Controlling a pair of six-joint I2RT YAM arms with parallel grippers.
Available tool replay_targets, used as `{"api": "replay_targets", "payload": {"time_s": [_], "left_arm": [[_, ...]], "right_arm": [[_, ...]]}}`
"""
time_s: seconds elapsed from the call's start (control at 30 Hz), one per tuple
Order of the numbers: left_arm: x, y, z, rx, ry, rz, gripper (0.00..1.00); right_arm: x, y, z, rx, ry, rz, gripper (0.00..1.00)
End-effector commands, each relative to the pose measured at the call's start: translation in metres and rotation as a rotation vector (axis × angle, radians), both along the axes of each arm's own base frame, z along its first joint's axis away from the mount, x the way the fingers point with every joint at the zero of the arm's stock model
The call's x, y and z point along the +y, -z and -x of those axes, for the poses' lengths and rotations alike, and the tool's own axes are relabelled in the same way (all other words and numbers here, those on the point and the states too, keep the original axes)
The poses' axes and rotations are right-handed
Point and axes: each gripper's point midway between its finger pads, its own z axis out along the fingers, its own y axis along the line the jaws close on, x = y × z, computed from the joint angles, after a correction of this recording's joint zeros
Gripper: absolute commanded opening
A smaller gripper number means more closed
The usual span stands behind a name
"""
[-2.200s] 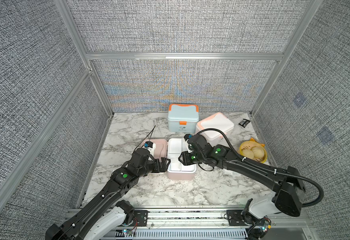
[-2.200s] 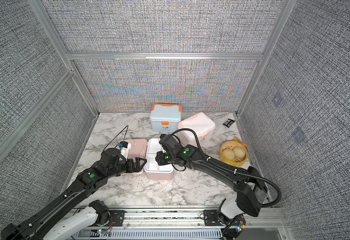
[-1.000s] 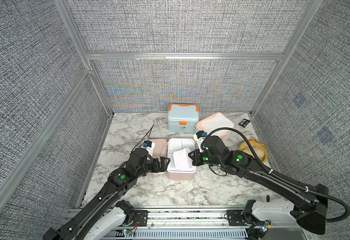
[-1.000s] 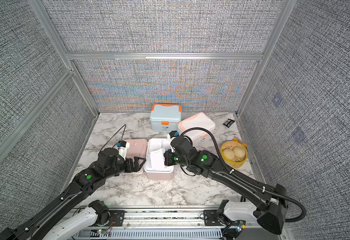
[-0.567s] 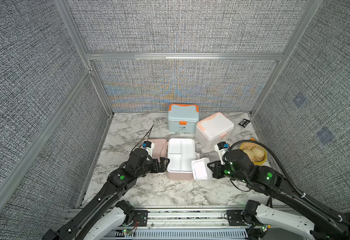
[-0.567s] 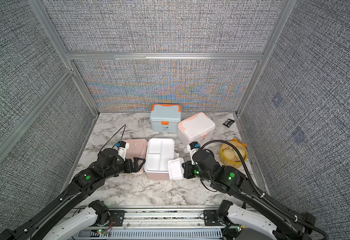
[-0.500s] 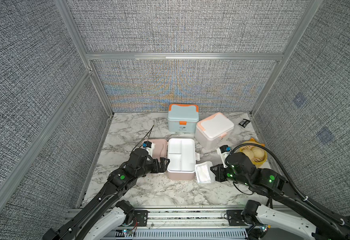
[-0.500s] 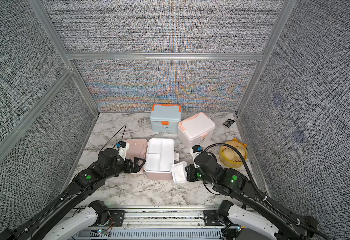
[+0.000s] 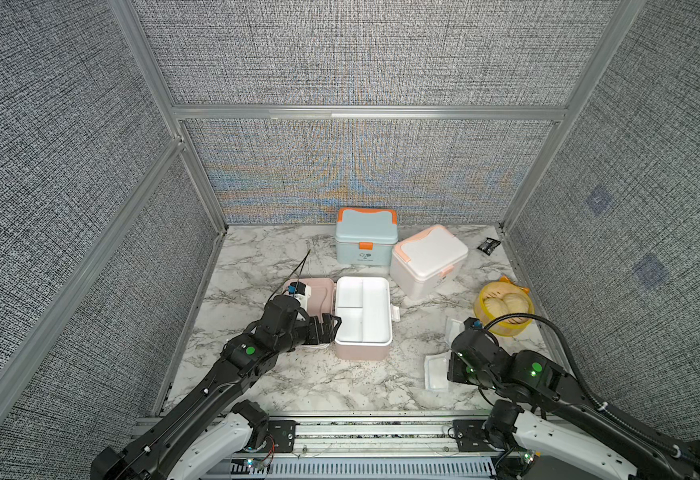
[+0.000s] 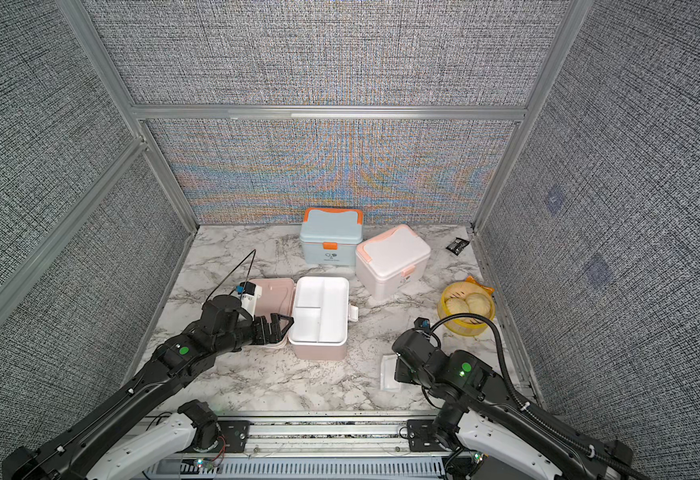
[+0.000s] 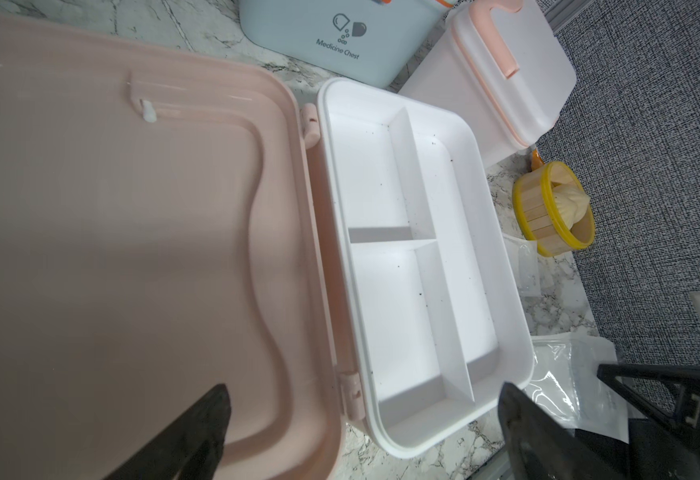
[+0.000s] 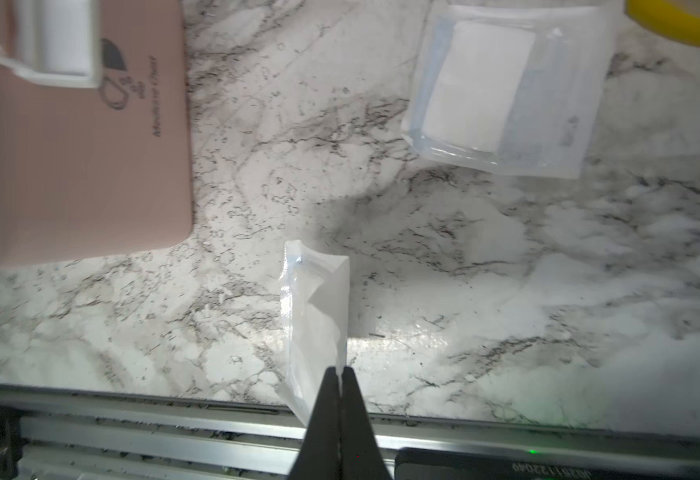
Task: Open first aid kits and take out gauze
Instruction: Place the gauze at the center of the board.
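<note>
The pink-and-white first aid kit (image 9: 363, 316) stands open, its white divided tray empty and its pink lid (image 9: 319, 295) lying flat to the left. My left gripper (image 11: 363, 397) hovers open over the hinge between lid and tray. My right gripper (image 12: 340, 374) is shut on the edge of a gauze packet (image 12: 315, 316), low over the marble at front right; the same packet shows in both top views (image 9: 437, 372) (image 10: 390, 372). A second gauze packet (image 12: 502, 95) lies flat beyond it. The blue-and-orange kit (image 9: 366, 237) and white-and-peach kit (image 9: 429, 259) stand closed at the back.
A yellow basket with buns (image 9: 504, 309) sits by the right wall, close behind my right arm. A small black wrapper (image 9: 489, 244) lies in the back right corner. The metal front rail (image 9: 361, 432) runs just below the held packet. Fabric walls enclose three sides.
My right gripper has carried the gauze packet out of the open kit's tray, rightward and toward the front edge, and lowered it. The left arm has stayed put.
</note>
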Motion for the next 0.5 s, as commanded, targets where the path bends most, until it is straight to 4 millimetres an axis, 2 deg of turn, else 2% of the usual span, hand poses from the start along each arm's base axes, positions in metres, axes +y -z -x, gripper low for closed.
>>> {"api": "replay_targets", "payload": {"time_s": [0.0,0.17,0.23,0.37,0.47], "left_arm": [[-0.002,-0.003,-0.002,-0.015,0.007,0.010,0.99],[-0.003,-0.001,-0.002,-0.012,0.008,0.009,1.00],[-0.003,0.000,-0.003,-0.012,0.009,0.007,1.00],[-0.004,0.000,-0.003,-0.014,0.015,0.005,0.99],[-0.006,0.000,-0.005,-0.015,0.017,0.008,1.00]], "right_arm": [[-0.022,0.007,0.001,0.028,0.113,0.099,0.00],[-0.019,0.018,0.000,0.064,0.125,0.124,0.00],[-0.027,0.022,0.001,0.076,0.158,0.160,0.00],[-0.058,0.024,0.005,0.091,0.276,0.279,0.00],[-0.064,0.024,0.001,0.089,0.304,0.303,0.00]]}}
